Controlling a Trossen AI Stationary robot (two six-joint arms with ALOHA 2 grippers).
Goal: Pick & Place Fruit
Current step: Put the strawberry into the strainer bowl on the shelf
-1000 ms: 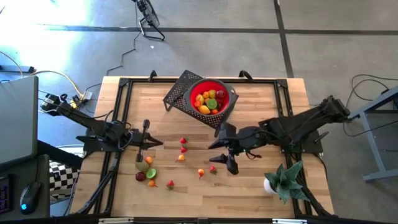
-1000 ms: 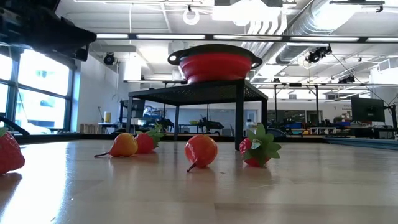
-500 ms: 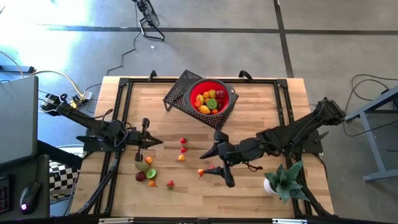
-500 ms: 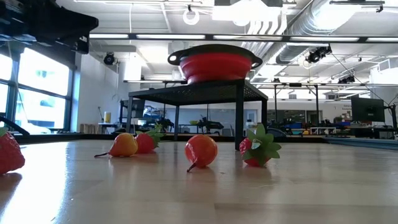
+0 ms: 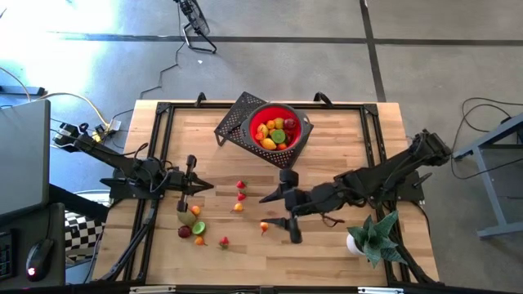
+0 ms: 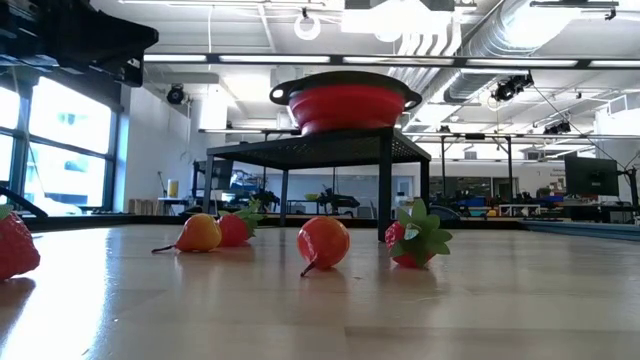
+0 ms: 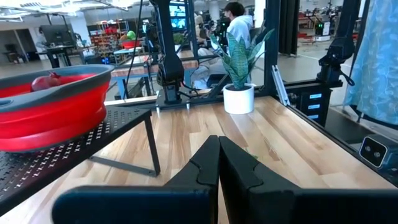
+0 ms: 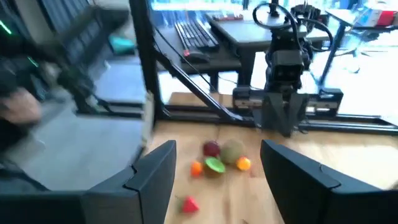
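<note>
Red bowl: the red collapsible plastic bowl sits on a black perforated metal stand at the far middle of the pale wooden tabletop, already holding a heap of small yellow, orange, green and red toy fruits.
Loose fruit: about ten pieces remain on the wood on the near side of the bowl; in the low view an orange-red round toy fruit and a small red strawberry with a green leafy cap lie in front of the stand's legs.
Key relation: an orange-red piece lies on the wood near-side of the bowl, just beyond the right gripper's fingertips and on its left-arm side, the gripper's long axis running toward it.
Right gripper: two dark fingers spread wide with nothing between them, poised near-side of the bowl; its wrist view looks past the parted fingers to the far cluster.
Left gripper: the left gripper waits, fingers pressed together and empty, on the bowl's left-arm and near side, close by a cluster of a brown kiwi-like fruit, a green half and a dark red piece.
Nearer arm: the right, by judgement, for the orange-red piece; the left for the cluster.
Next move, as judged: a short reach and descent, then a close, then a carry back to the bowl.
Bystander item: a spiky green plant in a white pot stands near the right arm, well clear of the bowl.
</note>
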